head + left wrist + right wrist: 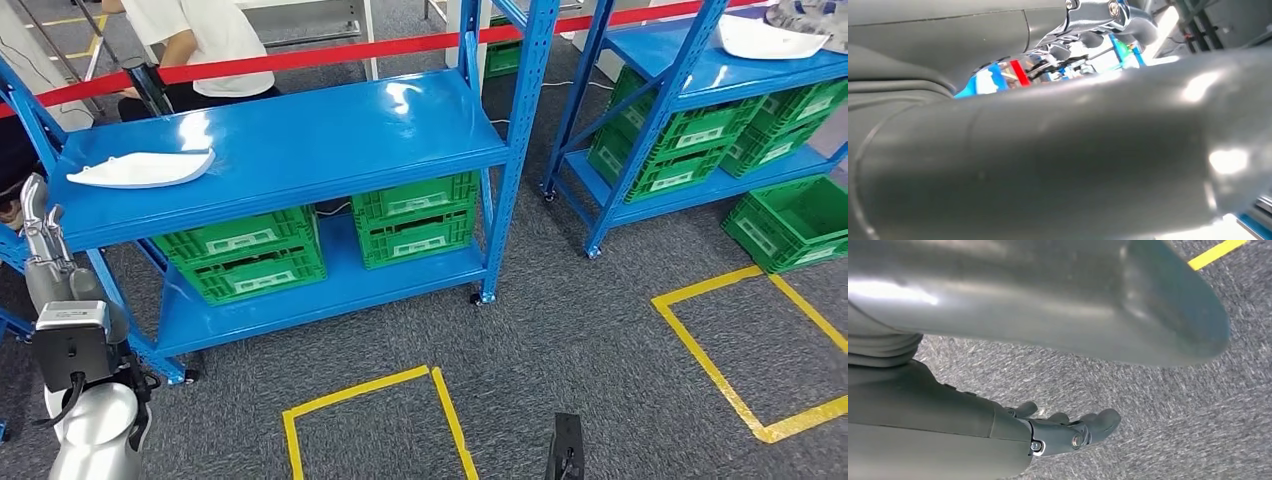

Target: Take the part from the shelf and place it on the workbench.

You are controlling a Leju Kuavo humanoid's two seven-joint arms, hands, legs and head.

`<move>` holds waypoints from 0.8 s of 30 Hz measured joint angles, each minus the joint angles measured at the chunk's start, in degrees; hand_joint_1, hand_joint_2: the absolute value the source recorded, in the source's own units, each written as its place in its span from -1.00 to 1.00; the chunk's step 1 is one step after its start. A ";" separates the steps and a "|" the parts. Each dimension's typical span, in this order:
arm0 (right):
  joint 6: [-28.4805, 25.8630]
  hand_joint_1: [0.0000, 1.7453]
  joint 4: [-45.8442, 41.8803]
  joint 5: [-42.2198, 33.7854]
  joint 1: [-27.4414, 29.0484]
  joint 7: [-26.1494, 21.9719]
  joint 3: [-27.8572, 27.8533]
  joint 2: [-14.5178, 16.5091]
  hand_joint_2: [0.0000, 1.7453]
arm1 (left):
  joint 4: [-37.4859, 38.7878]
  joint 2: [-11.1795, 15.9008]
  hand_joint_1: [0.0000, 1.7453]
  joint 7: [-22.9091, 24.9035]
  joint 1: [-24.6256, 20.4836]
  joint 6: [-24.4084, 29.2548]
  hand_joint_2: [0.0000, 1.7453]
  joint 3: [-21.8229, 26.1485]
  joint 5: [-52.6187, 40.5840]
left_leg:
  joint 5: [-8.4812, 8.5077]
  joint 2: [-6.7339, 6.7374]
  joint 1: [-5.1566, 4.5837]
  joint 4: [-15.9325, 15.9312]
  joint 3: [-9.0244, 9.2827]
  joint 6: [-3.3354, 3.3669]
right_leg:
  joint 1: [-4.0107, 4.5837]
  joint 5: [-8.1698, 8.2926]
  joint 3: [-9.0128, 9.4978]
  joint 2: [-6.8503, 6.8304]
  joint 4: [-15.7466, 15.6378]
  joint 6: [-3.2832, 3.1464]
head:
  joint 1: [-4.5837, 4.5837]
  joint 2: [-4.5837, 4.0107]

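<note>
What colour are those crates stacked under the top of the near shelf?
The crates are green, with pale labels on their fronts; the head view shows them best.

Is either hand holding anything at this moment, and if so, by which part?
Nothing is held. The left hand is raised beside the shelf, apart from the white part on its top. The right hand hangs over the carpet with nothing in it.

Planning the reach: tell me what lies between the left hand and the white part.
Bare blue shelf top separates left hand from white curved part, head view.
</note>
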 joint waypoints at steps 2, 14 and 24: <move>-0.05 -1.00 0.00 0.03 -0.05 0.01 0.03 -0.01 -1.00 | -0.06 0.01 -1.00 0.09 -0.01 -0.01 -1.00 -0.01 -0.18 | -0.13 -0.18 -0.01 -0.46 0.34 0.90 | -0.11 -0.27 0.25 -0.18 -0.18 0.78 | 0.15 0.00; -2.45 -1.00 0.00 -0.16 0.01 -2.34 0.04 0.03 -1.00 | 1.40 -0.75 -1.00 0.28 -1.02 -0.35 -1.00 -0.01 -1.74 | -3.95 -0.80 -0.35 -0.71 4.28 1.62 | 0.11 4.30 -5.10 0.17 1.42 0.67 | 0.39 0.00; -3.69 -1.00 0.00 -0.33 0.07 -2.11 0.02 0.42 -1.00 | 2.22 -0.86 -1.00 0.19 -1.63 -0.45 -1.00 -0.14 -2.08 | -8.74 -0.26 0.36 16.49 -6.19 -1.31 | -0.15 0.41 -0.29 0.21 -0.04 -1.62 | 0.03 0.00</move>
